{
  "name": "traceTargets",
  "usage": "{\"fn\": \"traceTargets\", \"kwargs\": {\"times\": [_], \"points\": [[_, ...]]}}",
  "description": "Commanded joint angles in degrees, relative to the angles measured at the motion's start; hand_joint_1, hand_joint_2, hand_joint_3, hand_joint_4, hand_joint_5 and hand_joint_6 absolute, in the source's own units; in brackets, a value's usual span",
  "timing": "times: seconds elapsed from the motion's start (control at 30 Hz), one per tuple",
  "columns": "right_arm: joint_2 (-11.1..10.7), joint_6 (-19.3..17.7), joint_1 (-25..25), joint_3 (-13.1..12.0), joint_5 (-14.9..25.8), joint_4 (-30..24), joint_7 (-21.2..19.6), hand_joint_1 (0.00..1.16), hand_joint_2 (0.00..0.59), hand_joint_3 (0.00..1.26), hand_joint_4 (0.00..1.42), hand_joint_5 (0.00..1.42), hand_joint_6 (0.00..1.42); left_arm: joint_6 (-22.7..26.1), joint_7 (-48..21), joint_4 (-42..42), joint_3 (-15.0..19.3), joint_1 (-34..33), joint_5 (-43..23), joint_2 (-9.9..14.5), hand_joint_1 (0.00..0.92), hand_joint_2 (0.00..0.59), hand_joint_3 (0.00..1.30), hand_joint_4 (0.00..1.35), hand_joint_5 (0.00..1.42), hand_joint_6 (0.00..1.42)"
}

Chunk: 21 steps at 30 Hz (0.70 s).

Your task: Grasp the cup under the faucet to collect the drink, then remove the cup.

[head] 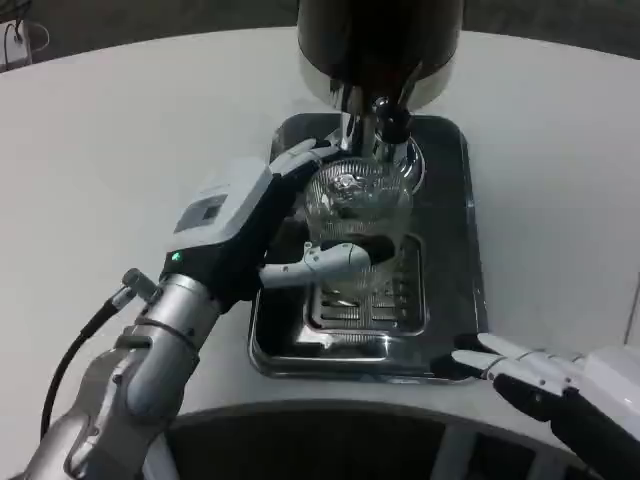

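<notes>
I see my left hand (262, 222) with fingers opening around the clear cup (352, 205) under the faucet (380, 125) on the drip tray (455, 240), right hand (545, 372) fingers apart, no legible labels.

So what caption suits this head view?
Left hand releases a clear cup under the dispenser's faucet; right hand waits open.

A round white table (120, 130) fills most of the view; a shiny rectangular metal drip tray (470, 250) sits on it at centre, with a slotted grille (365, 305) set into its near half; a thin dark cable (15, 40) lies at the table's far left edge
</notes>
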Motion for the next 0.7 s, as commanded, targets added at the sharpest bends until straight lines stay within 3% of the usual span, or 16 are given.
{"fn": "traceTargets", "kwargs": {"times": [0.03, 0.4, 0.53, 0.7], "points": [[-0.20, 0.59, -0.39, 0.95, 0.00, 0.13, -0.07, 0.48, 0.456, 0.18, 0.07, 0.14, 0.11, -1.04, -0.12, -3.63, 1.70, 2.49, -1.67, 1.65, 0.114, 0.028, 0.24, 0.09, 0.33, 0.49], [-0.37, 1.52, -1.87, 2.78, -0.42, 0.51, -0.04, 0.48, 0.456, 0.19, 0.07, 0.14, 0.11, -0.71, -2.38, -13.51, 7.77, 11.63, -6.50, 5.66, 0.105, 0.026, 0.28, 0.15, 0.35, 0.49], [-0.37, 1.86, -2.24, 3.32, -0.73, 0.55, -0.18, 0.48, 0.456, 0.19, 0.07, 0.14, 0.11, -0.20, -3.24, -17.72, 10.42, 15.08, -9.08, 5.80, 0.097, 0.028, 0.28, 0.16, 0.35, 0.50], [-0.41, 2.36, -2.65, 3.72, -1.01, 0.66, -0.20, 0.48, 0.456, 0.19, 0.07, 0.14, 0.11, 1.56, -5.22, -27.14, 14.20, 19.45, -14.85, 4.50, 0.047, 0.040, 0.26, 0.18, 0.32, 0.40]]}}
